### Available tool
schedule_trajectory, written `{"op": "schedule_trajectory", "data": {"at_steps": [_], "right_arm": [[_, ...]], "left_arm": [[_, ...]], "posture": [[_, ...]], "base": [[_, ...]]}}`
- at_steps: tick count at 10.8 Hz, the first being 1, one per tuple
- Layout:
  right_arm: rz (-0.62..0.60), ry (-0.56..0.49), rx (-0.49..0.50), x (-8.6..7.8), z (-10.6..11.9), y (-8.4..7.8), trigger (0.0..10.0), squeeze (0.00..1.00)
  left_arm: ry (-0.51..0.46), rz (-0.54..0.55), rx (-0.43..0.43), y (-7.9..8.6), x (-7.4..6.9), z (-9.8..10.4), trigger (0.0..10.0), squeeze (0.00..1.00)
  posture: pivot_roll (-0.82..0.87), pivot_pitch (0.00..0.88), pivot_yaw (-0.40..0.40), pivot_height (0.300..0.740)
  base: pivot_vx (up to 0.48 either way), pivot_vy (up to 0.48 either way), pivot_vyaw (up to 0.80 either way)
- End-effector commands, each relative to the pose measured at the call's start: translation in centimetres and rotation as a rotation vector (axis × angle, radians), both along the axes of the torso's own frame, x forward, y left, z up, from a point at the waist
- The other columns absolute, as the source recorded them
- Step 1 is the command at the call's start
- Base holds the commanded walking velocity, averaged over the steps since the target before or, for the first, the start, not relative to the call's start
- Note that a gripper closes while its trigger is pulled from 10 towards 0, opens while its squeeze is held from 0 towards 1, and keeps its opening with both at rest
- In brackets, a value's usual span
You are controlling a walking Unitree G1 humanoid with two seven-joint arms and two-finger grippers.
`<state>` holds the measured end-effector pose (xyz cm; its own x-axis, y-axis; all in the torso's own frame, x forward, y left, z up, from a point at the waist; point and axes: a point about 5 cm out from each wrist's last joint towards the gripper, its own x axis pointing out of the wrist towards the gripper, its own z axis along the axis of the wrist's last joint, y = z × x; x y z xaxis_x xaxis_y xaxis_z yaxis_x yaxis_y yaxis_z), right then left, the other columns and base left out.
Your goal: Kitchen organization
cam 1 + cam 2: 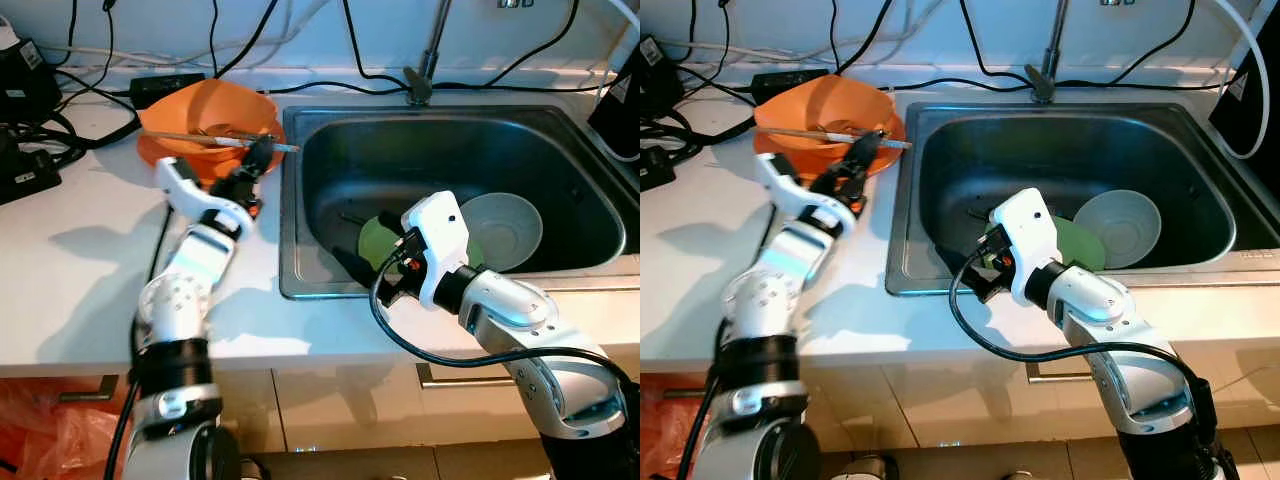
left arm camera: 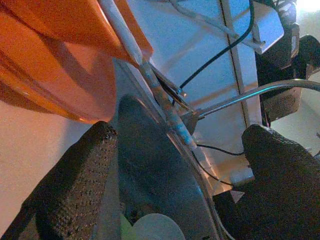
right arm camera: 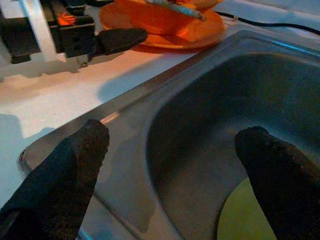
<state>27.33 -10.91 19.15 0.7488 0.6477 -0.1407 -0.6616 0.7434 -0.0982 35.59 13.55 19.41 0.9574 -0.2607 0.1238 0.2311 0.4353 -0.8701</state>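
Observation:
An orange bowl [image 1: 215, 115] rests on an orange plate on the white counter, just left of the steel sink [image 1: 450, 150]. Chopsticks [image 1: 200, 138] lie across the bowl, their tips poking out over the sink's rim. My left gripper [image 1: 262, 155] is open at the bowl's right side, its fingers [image 2: 75, 185] on either side of the chopstick tips [image 2: 165, 102] without touching them. In the sink lie a green plate [image 1: 378, 238] and a pale bowl [image 1: 505, 230]. My right gripper [image 1: 350, 262] is open and empty, above the sink's front left corner beside the green plate [image 3: 245, 215].
Black cables and power adapters [image 1: 25, 90] crowd the back left of the counter. The faucet [image 1: 420, 85] stands behind the sink. A dark appliance [image 1: 620, 110] sits at the far right. Cabinet drawers run below the counter's front edge, with an orange bag [image 1: 50, 430] on the floor.

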Motion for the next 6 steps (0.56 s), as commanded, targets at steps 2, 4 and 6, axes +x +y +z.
{"op": "schedule_trajectory", "data": {"at_steps": [2, 4, 6], "right_arm": [[-0.002, -0.01, 0.006, -0.7, 0.3, 0.0, 10.0, 0.0], [-0.001, -0.006, 0.007, -0.8, 0.3, 0.1, 10.0, 0.0], [-0.013, -0.005, 0.004, -1.0, 0.3, -0.1, 10.0, 0.0]], "left_arm": [[-0.019, -0.02, -0.011, -0.9, 1.0, 0.4, 10.0, 0.0], [-0.013, -0.009, -0.033, -1.1, 1.6, 0.2, 10.0, 0.0], [-0.015, -0.003, -0.051, -1.2, 2.3, 0.3, 10.0, 0.0]], "posture": [[-0.04, 0.115, 0.021, 0.74], [-0.05, 0.116, 0.02, 0.74], [-0.06, 0.123, 0.025, 0.74]], "base": [[0.0, 0.0, 0.0], [0.0, 0.0, 0.0], [0.0, 0.0, 0.0]]}}
